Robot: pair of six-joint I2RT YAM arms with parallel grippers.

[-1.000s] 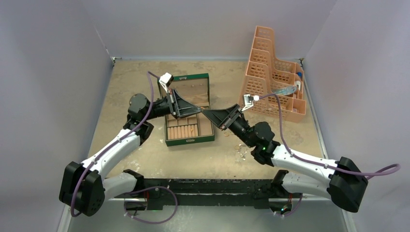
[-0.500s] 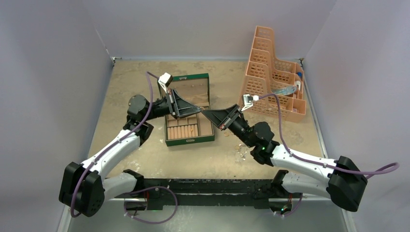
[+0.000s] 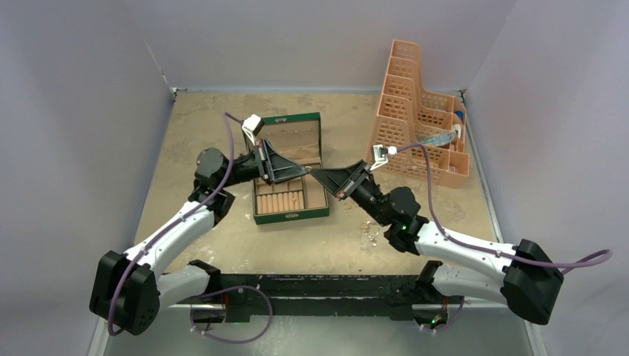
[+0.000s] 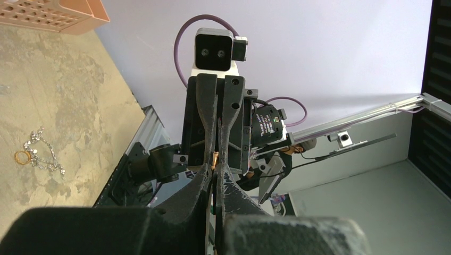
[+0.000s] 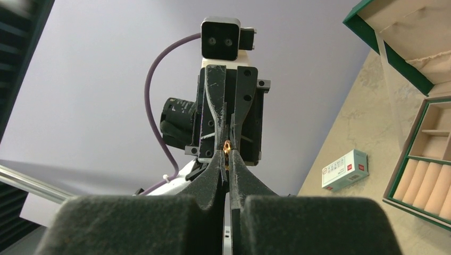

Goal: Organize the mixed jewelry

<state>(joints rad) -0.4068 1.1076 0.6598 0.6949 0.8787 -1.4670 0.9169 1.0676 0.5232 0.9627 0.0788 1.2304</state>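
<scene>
The left hand (image 4: 215,174) and the right hand (image 5: 227,159) meet tip to tip above the open green box (image 3: 289,174). Both are pinched narrow on one gold ring (image 5: 227,146) (a tiny piece). On the tabletop (image 4: 64,95) lie one silvery chain (image 4: 45,154) and, just beside it, a second gold ring (image 4: 22,156).

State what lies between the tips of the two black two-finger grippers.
A tiny gold-orange ring, pinched by both the left gripper and the right gripper where they meet tip to tip. Both wrist views show it.
</scene>
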